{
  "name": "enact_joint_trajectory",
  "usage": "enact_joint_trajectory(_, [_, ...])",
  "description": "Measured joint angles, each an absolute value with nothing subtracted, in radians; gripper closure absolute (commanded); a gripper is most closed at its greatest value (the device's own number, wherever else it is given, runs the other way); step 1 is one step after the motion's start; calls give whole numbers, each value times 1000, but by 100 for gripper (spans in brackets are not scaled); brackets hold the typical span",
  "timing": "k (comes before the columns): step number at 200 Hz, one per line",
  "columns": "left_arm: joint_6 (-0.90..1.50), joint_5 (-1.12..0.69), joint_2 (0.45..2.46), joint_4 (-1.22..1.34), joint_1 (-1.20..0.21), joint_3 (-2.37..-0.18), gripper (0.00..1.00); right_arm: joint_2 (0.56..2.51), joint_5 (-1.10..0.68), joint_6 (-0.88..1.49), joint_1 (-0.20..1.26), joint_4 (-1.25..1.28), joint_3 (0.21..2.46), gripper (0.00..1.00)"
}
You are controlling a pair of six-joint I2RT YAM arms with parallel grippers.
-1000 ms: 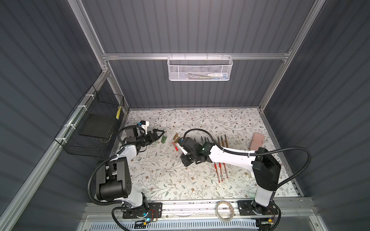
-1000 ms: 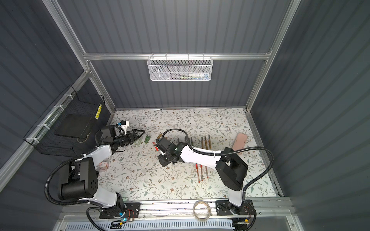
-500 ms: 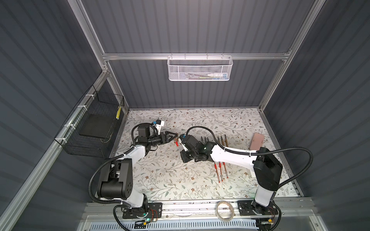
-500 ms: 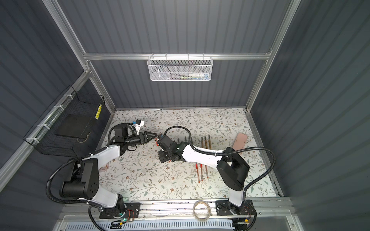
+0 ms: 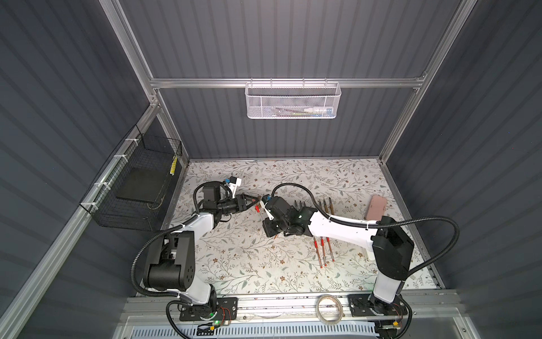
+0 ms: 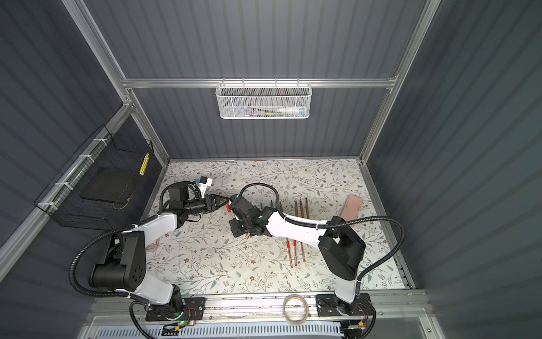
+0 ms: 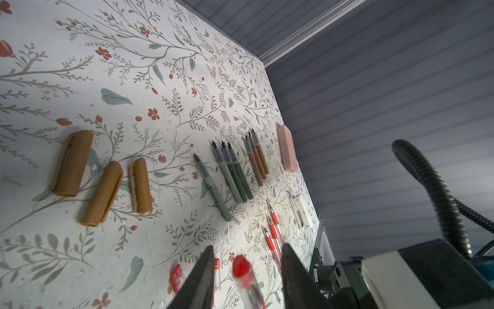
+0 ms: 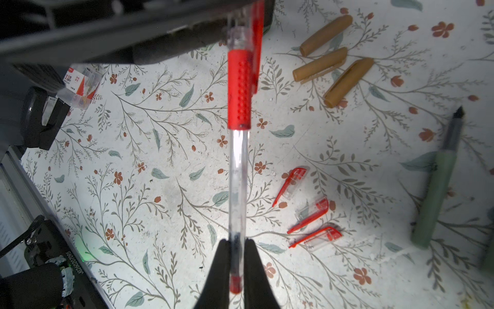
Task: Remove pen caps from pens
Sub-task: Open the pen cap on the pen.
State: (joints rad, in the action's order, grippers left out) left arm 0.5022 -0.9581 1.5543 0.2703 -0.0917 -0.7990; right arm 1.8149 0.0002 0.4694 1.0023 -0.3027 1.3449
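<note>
My right gripper [image 8: 238, 243] is shut on the rear end of a clear-barrelled pen [image 8: 238, 171] with a red grip, held above the table. Its capped end points into my left gripper [image 7: 248, 248]. The red-tipped pen cap [image 7: 242, 264] sits between the left fingers, with a gap on each side. In both top views the two grippers meet at mid-table [image 5: 256, 202] [image 6: 225, 202]. Three loose red caps [image 8: 307, 214] and three gold-brown caps [image 7: 101, 192] lie on the table. Uncapped green pens [image 7: 235, 176], gold-brown pens [image 7: 258, 160] and red pens [image 7: 274, 232] lie in rows.
A pink block [image 5: 377, 207] and a white flat bar [image 7: 300, 211] lie near the right wall. A small packet [image 8: 80, 85] sits by the left arm's base. A black wire basket [image 5: 137, 187] hangs on the left wall, a white mesh basket [image 5: 293, 101] on the back wall. A tape roll [image 5: 330, 308] rests on the front rail.
My left arm has swung right to the pen held by my right gripper, and its jaws have narrowed around the cap. The right gripper stays shut on the pen.
</note>
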Motion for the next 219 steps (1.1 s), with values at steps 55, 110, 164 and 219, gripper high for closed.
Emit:
enact_joint_trajectory(55, [523,-963,1554,274,-100,-799,93,1816,-1,467,1003,-315,1362,100])
enact_joint_trajectory(110, [527,-957,1555,271,-106,-799,100,1825,0,458,1005,-320,1362,62])
enact_joint_trajectory(164, [529,-944,1554,278,-106,-799,100,1836,-53,453,983,-313,1423,51])
enact_joint_trajectory(219, [563,-945,1554,305,-106,-796,100,1929,-93,440,934,-310,1517,57])
